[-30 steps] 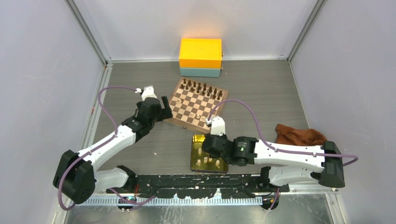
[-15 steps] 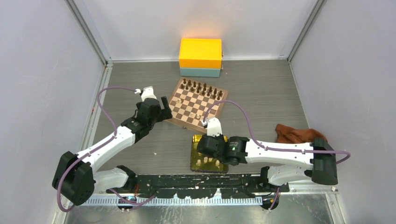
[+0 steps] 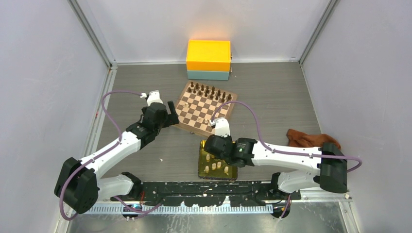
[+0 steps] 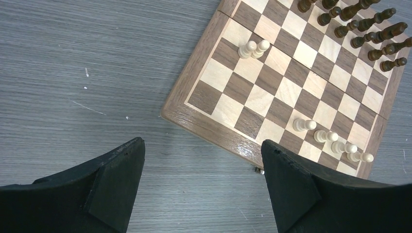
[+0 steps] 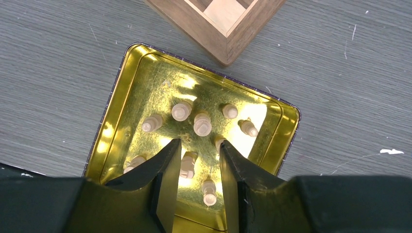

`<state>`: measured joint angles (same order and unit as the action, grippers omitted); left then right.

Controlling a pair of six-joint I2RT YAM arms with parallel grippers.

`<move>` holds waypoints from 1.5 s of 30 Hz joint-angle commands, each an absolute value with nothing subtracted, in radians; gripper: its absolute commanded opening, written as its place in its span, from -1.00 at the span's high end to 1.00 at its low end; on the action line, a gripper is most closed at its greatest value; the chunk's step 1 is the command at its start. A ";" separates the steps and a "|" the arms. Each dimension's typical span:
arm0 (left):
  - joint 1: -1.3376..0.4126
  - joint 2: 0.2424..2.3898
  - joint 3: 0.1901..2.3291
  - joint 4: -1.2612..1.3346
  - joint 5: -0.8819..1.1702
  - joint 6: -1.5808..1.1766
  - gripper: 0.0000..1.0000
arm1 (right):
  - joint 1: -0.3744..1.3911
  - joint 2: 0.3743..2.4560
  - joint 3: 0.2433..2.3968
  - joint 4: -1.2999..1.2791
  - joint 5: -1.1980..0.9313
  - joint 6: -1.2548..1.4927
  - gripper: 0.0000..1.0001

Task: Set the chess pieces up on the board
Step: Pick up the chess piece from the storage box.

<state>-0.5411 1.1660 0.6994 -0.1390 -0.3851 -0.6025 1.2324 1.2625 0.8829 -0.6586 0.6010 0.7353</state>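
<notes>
- Right jaws, slightly parted, hang over the tray (image 5: 136, 63); a cream piece (image 5: 187, 165) lies between them.
- Left jaws, wide open, hover over worktop (image 4: 73, 73) beside the board (image 4: 238, 87).

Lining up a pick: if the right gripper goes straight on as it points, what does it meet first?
Likely the cream chess piece between the fingertips of the open right gripper, inside the gold tin tray; depth is unclear, so possibly the tray floor.
</notes>
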 commanded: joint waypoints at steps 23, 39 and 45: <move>-0.545 1.165 0.707 -0.104 -0.414 -0.605 -0.80 | 1.131 1.391 0.973 -0.546 0.406 0.538 0.17; -0.545 1.176 0.719 -0.100 -0.419 -0.600 -0.79 | 1.071 1.440 0.986 -0.543 0.299 0.477 0.14; -0.545 1.181 0.722 -0.100 -0.421 -0.598 -0.79 | 1.059 1.461 0.999 -0.547 0.269 0.455 0.14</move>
<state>-0.5411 1.1793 0.6987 -0.1387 -0.3985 -0.6018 1.0679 1.4532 0.9474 -0.5705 0.2966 0.4850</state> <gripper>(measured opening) 0.899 0.428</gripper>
